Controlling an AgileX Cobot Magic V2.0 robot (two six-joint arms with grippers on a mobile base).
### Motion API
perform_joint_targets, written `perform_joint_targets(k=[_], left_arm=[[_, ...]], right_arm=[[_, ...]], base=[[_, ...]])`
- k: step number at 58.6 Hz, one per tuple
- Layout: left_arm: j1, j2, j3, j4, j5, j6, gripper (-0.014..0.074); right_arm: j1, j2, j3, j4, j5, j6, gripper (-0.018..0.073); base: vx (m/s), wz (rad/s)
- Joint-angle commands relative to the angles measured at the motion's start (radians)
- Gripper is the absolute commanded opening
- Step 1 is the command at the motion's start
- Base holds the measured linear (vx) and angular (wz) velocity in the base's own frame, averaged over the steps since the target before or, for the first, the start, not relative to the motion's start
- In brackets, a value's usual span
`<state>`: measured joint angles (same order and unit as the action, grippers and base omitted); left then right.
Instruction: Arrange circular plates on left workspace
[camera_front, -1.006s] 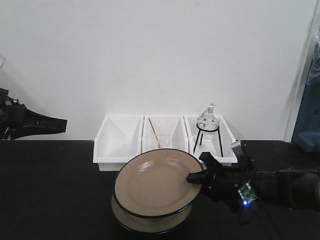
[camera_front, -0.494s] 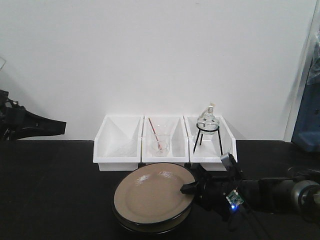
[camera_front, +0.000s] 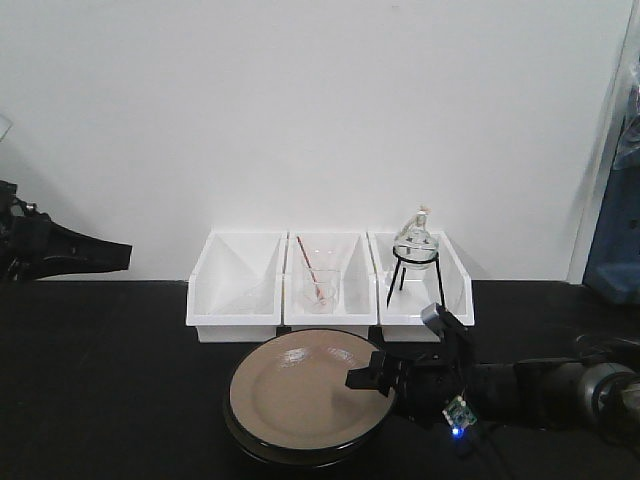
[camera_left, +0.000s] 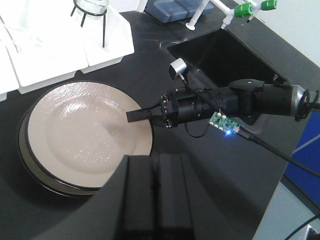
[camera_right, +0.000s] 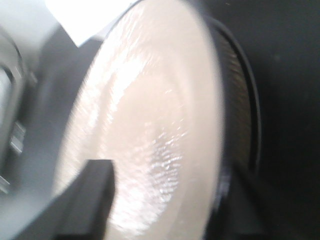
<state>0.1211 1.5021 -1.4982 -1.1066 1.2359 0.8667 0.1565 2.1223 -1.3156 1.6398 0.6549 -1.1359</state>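
Stacked one on the other at 6 o'clock from the middle of three white bins (camera_front: 330, 300): top plate (camera_front: 295, 390) lying nearly flat on lower plate (camera_front: 300, 458), the latter showing only its dark rim. Both resting on the black countertop (camera_front: 100, 380), at 9 o'clock from the sink (camera_left: 225, 55), so seemingly gathered into one neat pile on the working side, away from the basin.

Reaches in from 3 o'clock: right gripper (camera_front: 362, 378), held low and almost level, having just lowered the top plate by its only graspable part, the edge. One finger (camera_left: 137, 115) lying over the beige face just inside the rim, the other hidden beneath or behind. No longer clamped on the top plate but slackening, letting it go.

Hangs well apart toward 9 o'clock, raised above the counter: left gripper (camera_left: 159, 162), fingers pressed together on nothing, apparently parked clear of the stack while looking down on it.
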Motion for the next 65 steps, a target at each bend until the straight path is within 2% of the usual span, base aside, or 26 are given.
perform_joint_targets(k=[1,13,23,28,33,37,42,43,45,46,48,54,58,61,65], left_arm=[[-0.001,-0.038,-0.032,-0.078,0.018,-0.007,-0.0001],[-0.001,-0.038,-0.032,-0.078,0.018,-0.007,-0.0001],[-0.001,-0.038,-0.032,-0.075,0.018,-0.007,-0.0001],[-0.001,-0.038,-0.032,-0.031,0.018,-0.01,-0.0001],[-0.001,-0.038,-0.032,0.08,0.012,-0.067,-0.0001],[-0.001,-0.038,-0.032,0.211,0.008,-0.152,-0.0001],[-0.001,-0.038,-0.032,0.408,0.011,-0.318,-0.0001],[-0.001,-0.038,-0.032,0.477,0.011,-0.358,-0.0001],[-0.001,-0.038,-0.032,0.565,0.009,-0.427,-0.0001],[-0.001,-0.038,-0.032,0.582,0.009,-0.453,-0.0001],[-0.001,-0.038,-0.032,0.681,0.007,-0.507,-0.0001],[-0.001,-0.042,-0.031,0.892,-0.02,-0.601,-0.0001],[-0.001,-0.064,-0.01,0.943,-0.07,-0.613,-0.0001],[-0.001,-0.098,0.028,0.945,-0.152,-0.613,-0.0001],[-0.001,-0.167,0.117,0.935,-0.29,-0.611,-0.0001]], right_arm=[[-0.001,-0.078,-0.034,-0.014,0.022,-0.142,0.0538],[-0.001,-0.156,-0.034,-0.137,-0.15,-0.285,0.0508],[-0.001,-0.257,-0.033,-0.275,-0.289,-0.307,0.0452],[-0.001,-0.33,-0.033,-0.348,-0.322,-0.275,0.0386],[-0.001,-0.411,-0.033,-0.433,-0.329,-0.223,0.028],[-0.001,-0.485,-0.033,-0.513,-0.331,-0.148,0.0157],[-0.001,-0.585,-0.033,-0.641,-0.327,0.005,-0.0017],[-0.001,-0.608,-0.033,-0.67,-0.327,0.036,-0.0015],[-0.001,-0.646,-0.033,-0.722,-0.327,0.113,-0.0013],[-0.001,-0.668,-0.033,-0.756,-0.325,0.16,-0.0011],[-0.001,-0.704,-0.033,-0.817,-0.321,0.241,-0.0008],[-0.001,-0.802,-0.033,-1.04,-0.286,0.485,-0.0004],[-0.001,-0.861,-0.033,-1.21,-0.227,0.659,-0.0003],[-0.001,-0.905,-0.033,-1.34,-0.165,0.793,-0.0003],[-0.001,-0.948,-0.032,-1.463,-0.103,0.893,-0.0003]], base=[[0.0,0.0],[0.0,0.0],[0.0,0.0],[0.0,0.0],[0.0,0.0],[0.0,0.0],[0.0,0.0],[0.0,0.0],[0.0,0.0],[0.0,0.0],[0.0,0.0],[0.0,0.0],[0.0,0.0],[0.0,0.0],[0.0,0.0]])
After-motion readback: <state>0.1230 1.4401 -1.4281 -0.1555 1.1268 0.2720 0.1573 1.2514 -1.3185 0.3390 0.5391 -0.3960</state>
